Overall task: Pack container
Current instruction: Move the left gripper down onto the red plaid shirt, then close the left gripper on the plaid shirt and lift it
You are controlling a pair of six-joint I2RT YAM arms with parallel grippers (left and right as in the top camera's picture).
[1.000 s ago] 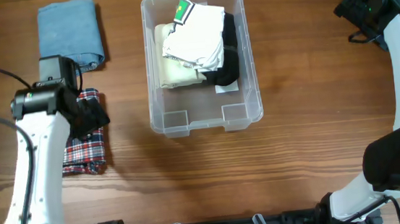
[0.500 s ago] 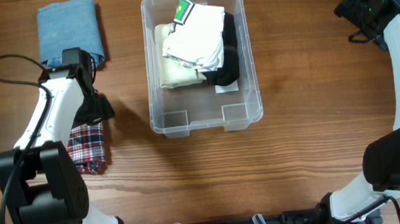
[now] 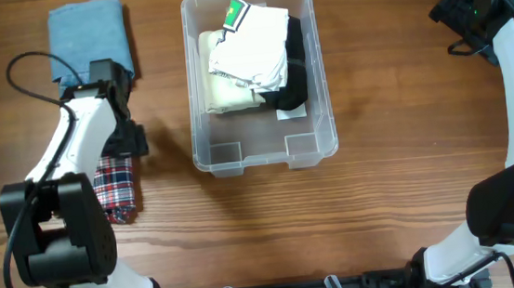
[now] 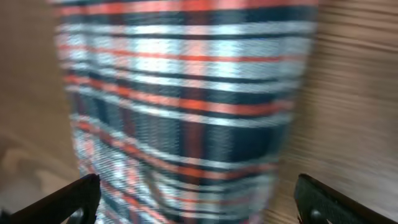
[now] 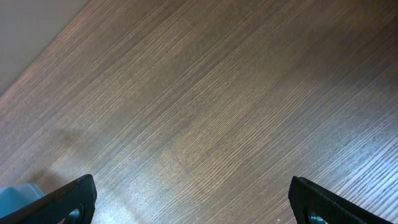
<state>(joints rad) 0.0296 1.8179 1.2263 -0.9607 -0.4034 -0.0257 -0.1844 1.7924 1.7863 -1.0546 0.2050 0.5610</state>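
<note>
The clear plastic container [image 3: 264, 149] stands at the table's middle back. It holds a cream garment, a white one with a green patch and a black one. A folded red, white and dark plaid garment [image 3: 115, 186] lies left of it and fills the left wrist view [image 4: 180, 106]. My left gripper [image 3: 131, 141] hangs open just above the plaid garment's far end, its fingertips [image 4: 196, 202] wide apart. A folded blue garment [image 3: 89, 39] lies at the back left. My right gripper [image 3: 450, 8] is open and empty at the far right, over bare wood [image 5: 193, 199].
The left arm's black cable loops beside the blue garment. Bare wooden table lies in front of the container and between it and the right arm.
My left arm has swung in and back, bringing its gripper from over the plaid garment's middle to its upper end. The right arm has not moved.
</note>
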